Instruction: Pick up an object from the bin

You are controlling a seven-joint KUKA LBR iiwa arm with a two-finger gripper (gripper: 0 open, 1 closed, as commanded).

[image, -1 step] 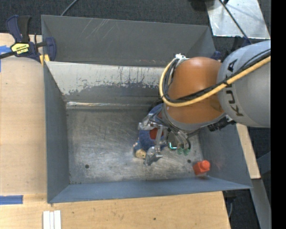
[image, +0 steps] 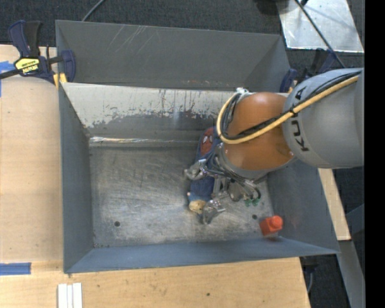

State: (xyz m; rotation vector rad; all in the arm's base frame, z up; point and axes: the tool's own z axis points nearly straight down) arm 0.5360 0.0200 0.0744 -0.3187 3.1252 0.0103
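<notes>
My gripper (image: 213, 204) hangs under the orange dome of the wrist, low over the middle-right of the bin floor. A blue thing (image: 201, 187) lies right against its left side, partly hidden by the metal parts. A small tan piece (image: 195, 205) sits just below the blue thing, at the gripper's lower left. A small green thing (image: 251, 201) peeks out on the gripper's right. I see nothing clearly held.
A red-orange lump (image: 271, 224) lies near the bin's front right corner. A red thing (image: 207, 140) shows behind the wrist, close to the back wall. The arm and its dome cover the right part of the floor.
</notes>
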